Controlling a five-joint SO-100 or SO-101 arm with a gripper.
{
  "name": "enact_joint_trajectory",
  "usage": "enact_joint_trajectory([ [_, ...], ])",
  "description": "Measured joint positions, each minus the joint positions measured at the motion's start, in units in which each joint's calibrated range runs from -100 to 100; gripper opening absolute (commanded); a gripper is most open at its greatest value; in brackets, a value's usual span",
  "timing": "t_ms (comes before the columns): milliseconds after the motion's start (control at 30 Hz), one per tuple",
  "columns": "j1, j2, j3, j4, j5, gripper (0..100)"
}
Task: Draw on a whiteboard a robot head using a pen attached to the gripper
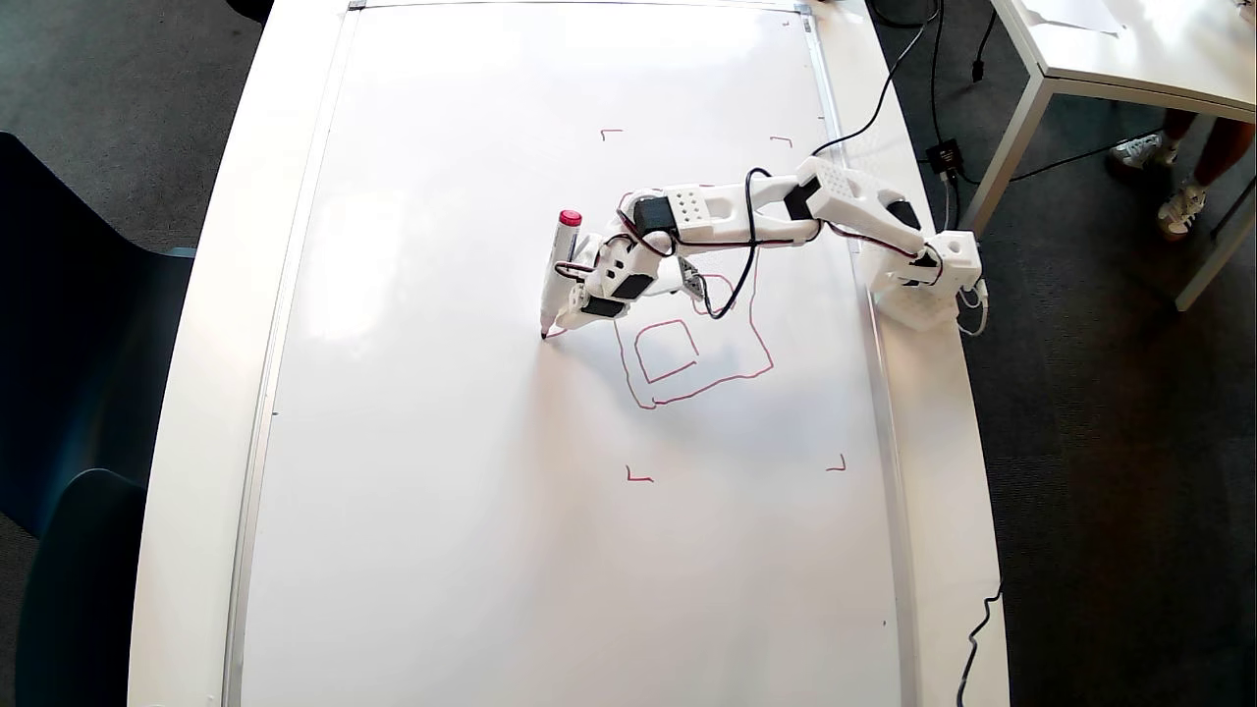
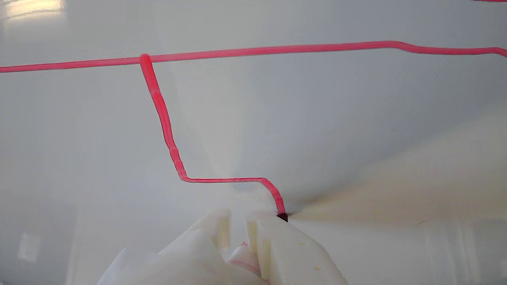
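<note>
In the overhead view the whiteboard (image 1: 442,511) covers most of the table. On it is the robot head (image 1: 756,358), a wobbly red outline with a small square (image 1: 668,352) inside, partly hidden by the arm. My gripper (image 1: 572,316) is just left of that outline, shut on the pen (image 1: 558,275). The pen stands nearly upright, red cap up and tip on the board. The wrist view shows the fingertips (image 2: 259,221) close together over the whiteboard (image 2: 356,118). The pen's dark tip (image 2: 282,216) touches the end of a stepped red line (image 2: 166,130) that branches off a long one.
Small red corner marks (image 1: 638,477) (image 1: 838,465) (image 1: 611,132) (image 1: 782,140) frame the drawing area. The arm's base (image 1: 923,290) sits on the table rim at the right, with black cables (image 1: 884,88) trailing off. A second table (image 1: 1129,49) and a person's feet (image 1: 1169,187) are at top right. A dark chair (image 1: 69,393) is at left.
</note>
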Motion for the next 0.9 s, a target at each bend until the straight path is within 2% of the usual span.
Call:
enact_joint_trajectory([
  [667, 7.16, 0.59, 0.64, -0.34, 2.22, 1],
  [800, 7.62, -2.54, 4.66, 1.35, 2.22, 1],
  [900, 7.84, -8.89, 14.16, 3.21, 2.22, 1],
])
